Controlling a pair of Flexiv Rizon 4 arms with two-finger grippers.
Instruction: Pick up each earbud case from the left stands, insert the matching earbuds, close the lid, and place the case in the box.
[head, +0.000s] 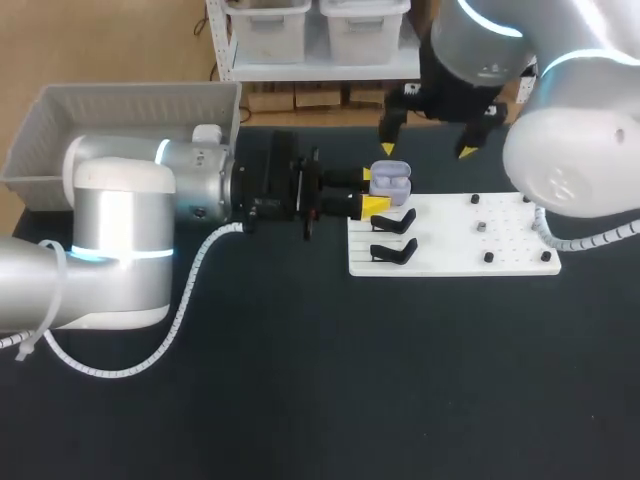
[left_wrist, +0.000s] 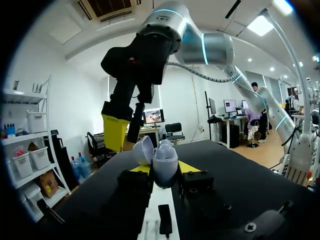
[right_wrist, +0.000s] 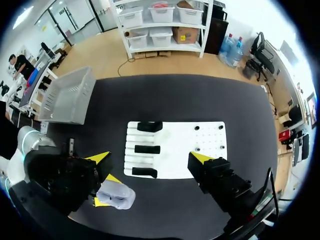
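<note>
A lavender earbud case (head: 392, 181) with its lid standing open is held just above the back left corner of the white stand board (head: 450, 240). My left gripper (head: 374, 190) comes in sideways from the left and is shut on the case; in the left wrist view the case (left_wrist: 164, 155) sits between its yellow tips. My right gripper (head: 428, 150) hangs above and slightly right of the case, wide open and empty. In the right wrist view the case (right_wrist: 116, 196) lies at the lower left, off the board (right_wrist: 175, 150).
Three empty black stands (head: 393, 220) (head: 393, 252) sit on the board's left side, and small dark pieces (head: 481, 227) dot its right half. A grey box (head: 120, 125) stands at the back left, behind my left arm.
</note>
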